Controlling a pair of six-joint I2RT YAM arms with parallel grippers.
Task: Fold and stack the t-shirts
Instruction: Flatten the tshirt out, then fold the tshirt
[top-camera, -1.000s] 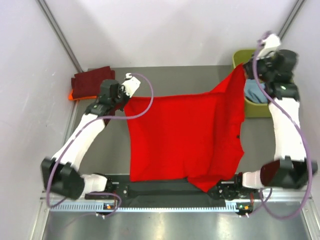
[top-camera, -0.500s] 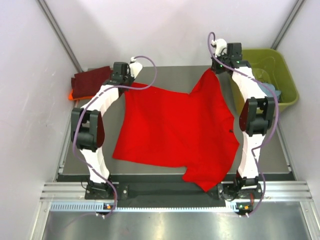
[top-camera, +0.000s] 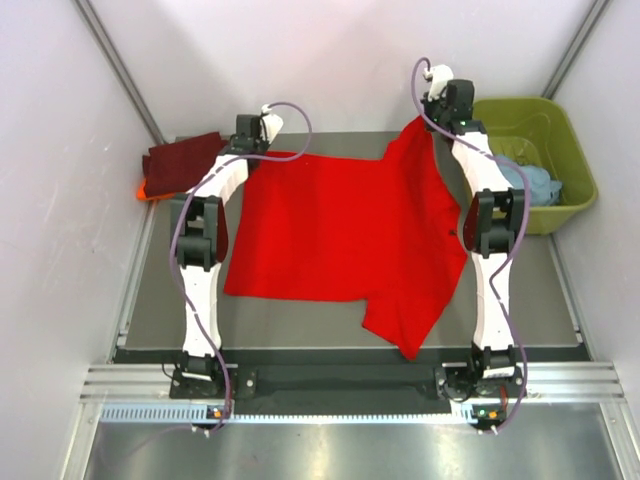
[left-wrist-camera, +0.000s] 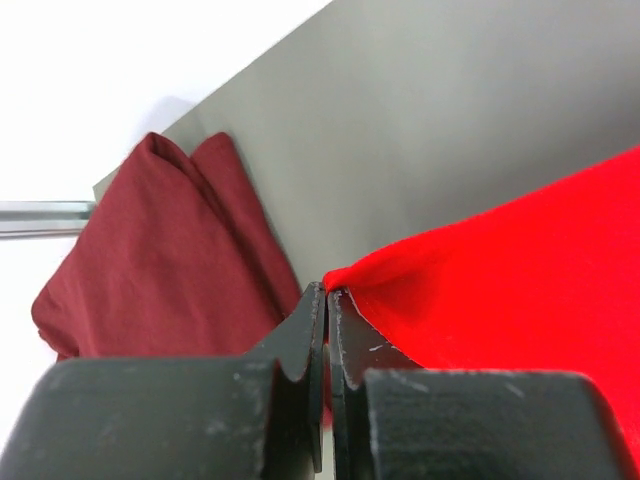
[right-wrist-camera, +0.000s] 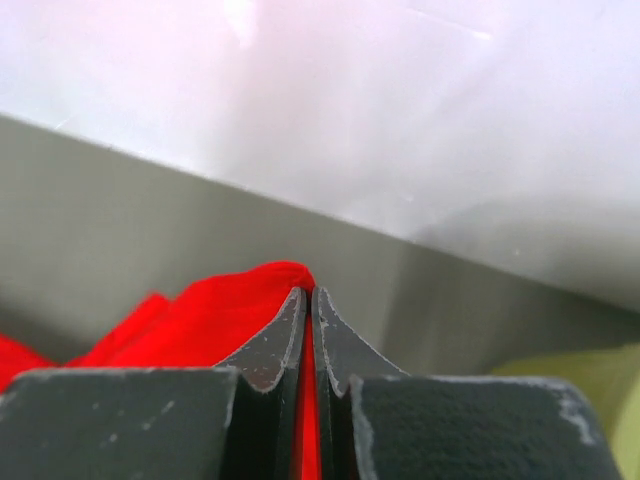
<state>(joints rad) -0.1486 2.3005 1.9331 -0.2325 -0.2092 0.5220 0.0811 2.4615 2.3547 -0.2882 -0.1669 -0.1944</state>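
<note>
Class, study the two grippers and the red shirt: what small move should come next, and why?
Probably lower both far corners to the table and release. The left gripper and right gripper are each shut on a corner of the red shirt, spread wide with its near part lying on the table, so laying it flat readies it for folding.

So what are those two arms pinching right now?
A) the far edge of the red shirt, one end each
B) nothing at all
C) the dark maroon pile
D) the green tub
A: the left tool and the right tool are each shut on a bit of the red shirt at its far edge, with the cloth spread between them.
</note>
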